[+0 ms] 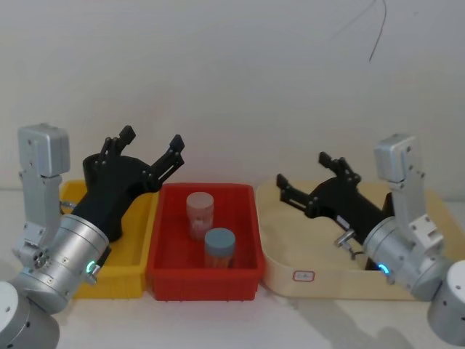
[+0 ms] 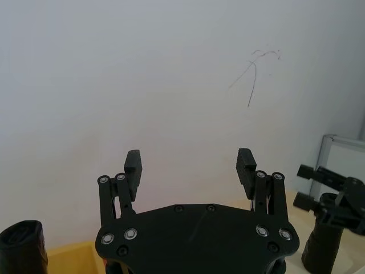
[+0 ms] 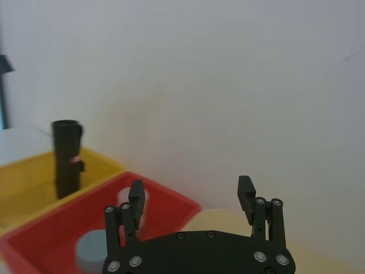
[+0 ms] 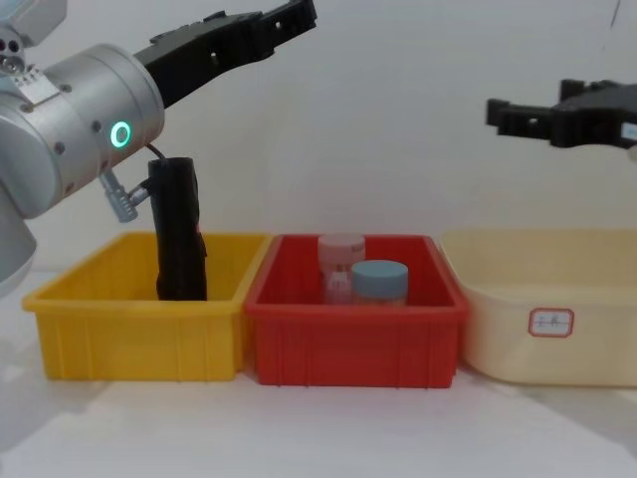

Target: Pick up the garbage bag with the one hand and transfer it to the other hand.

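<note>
from the head view we see the left gripper (image 1: pixel 152 139) held above the yellow bin (image 1: pixel 123 280), its fingers spread wide and empty. the right gripper (image 1: pixel 304 170) hangs over the cream tray (image 1: pixel 320 280), also spread wide with nothing between its fingers. between them sits the red bin (image 1: pixel 203 280), holding a blue-lidded jar (image 1: pixel 219 247) and a pale pink jar (image 1: pixel 200 214) behind it.

in the left wrist view we look along the left gripper (image 2: pixel 189 160), jaws far apart against the bare wall. the top of the garbage bag (image 2: pixel 21 248) shows near a corner, apart from the fingers. the right gripper (image 2: pixel 302 185) appears farther off, open too.

in the right wrist view the right gripper (image 3: pixel 191 188) is wide open. beyond it we see the garbage bag (image 3: pixel 67 160) standing upright in the yellow bin (image 3: pixel 34 177), well apart from this gripper.

from the chest view the garbage bag (image 4: pixel 179 229) stands upright in the yellow bin (image 4: pixel 129 329), taller than its walls. the left gripper (image 4: pixel 289 20) points up and away above it, not touching it. the right gripper (image 4: pixel 528 105) hovers high over the cream tray (image 4: pixel 498 329).
</note>
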